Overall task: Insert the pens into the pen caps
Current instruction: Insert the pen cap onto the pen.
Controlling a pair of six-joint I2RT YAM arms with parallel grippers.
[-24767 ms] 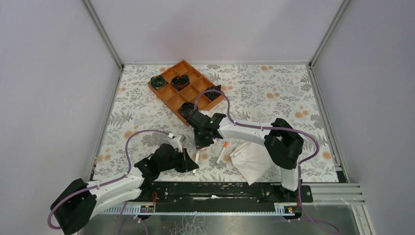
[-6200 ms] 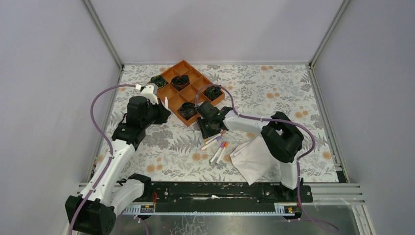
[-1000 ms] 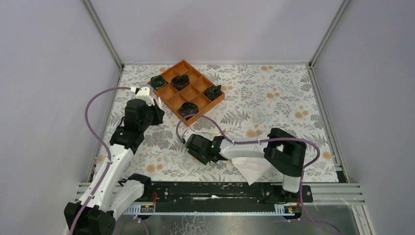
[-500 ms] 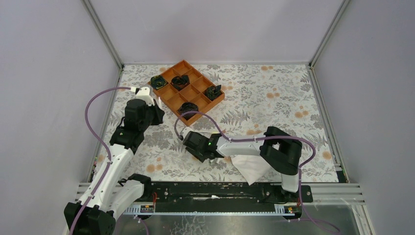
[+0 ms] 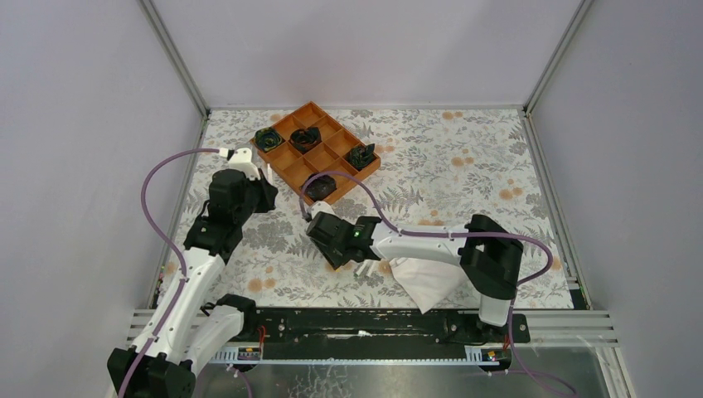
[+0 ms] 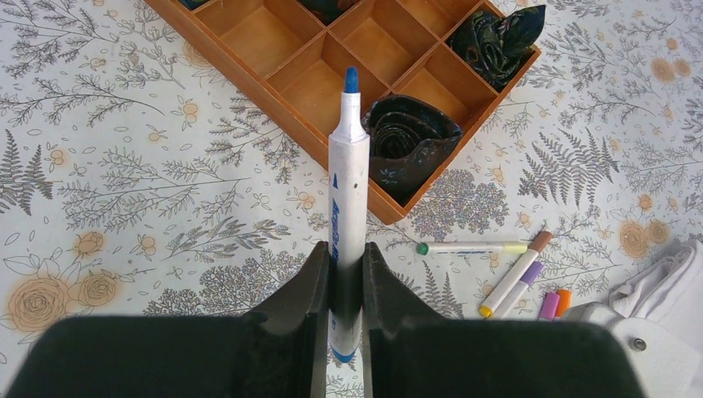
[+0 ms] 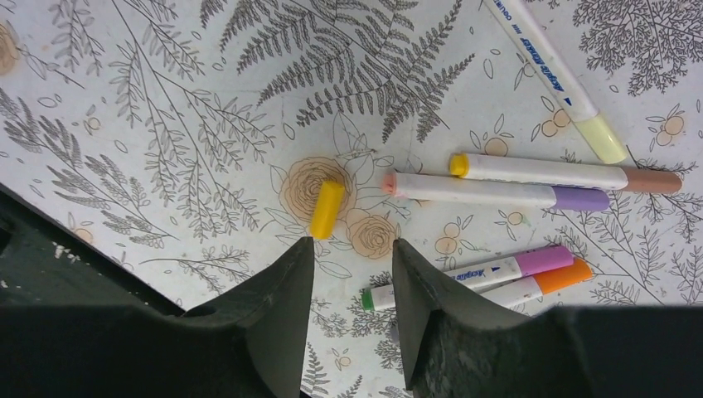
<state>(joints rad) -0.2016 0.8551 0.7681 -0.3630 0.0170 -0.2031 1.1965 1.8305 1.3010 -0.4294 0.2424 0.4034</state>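
My left gripper (image 6: 346,249) is shut on a white pen (image 6: 346,174) with a bare blue tip, held above the table near the tray; it also shows in the top view (image 5: 259,187). My right gripper (image 7: 352,245) is open and empty, low over the table, also seen from above (image 5: 334,245). A loose yellow cap (image 7: 327,209) lies just ahead of its left finger. Several capped pens lie to the right: pale yellow cap (image 7: 555,79), brown cap (image 7: 564,172), purple cap (image 7: 497,192), pink cap (image 7: 489,272), orange cap (image 7: 539,286). In the top view my right arm hides some of them.
An orange compartment tray (image 5: 283,172) holding dark rolled cloths stands at the back, just beyond the held pen (image 6: 273,108). A folded white cloth (image 5: 427,280) lies right of the pens near the front edge. Grey walls enclose the flowered table.
Over the last second my right gripper has moved a little away from the front edge, over the pens. My left arm has kept hold of the blue pen and barely moved.
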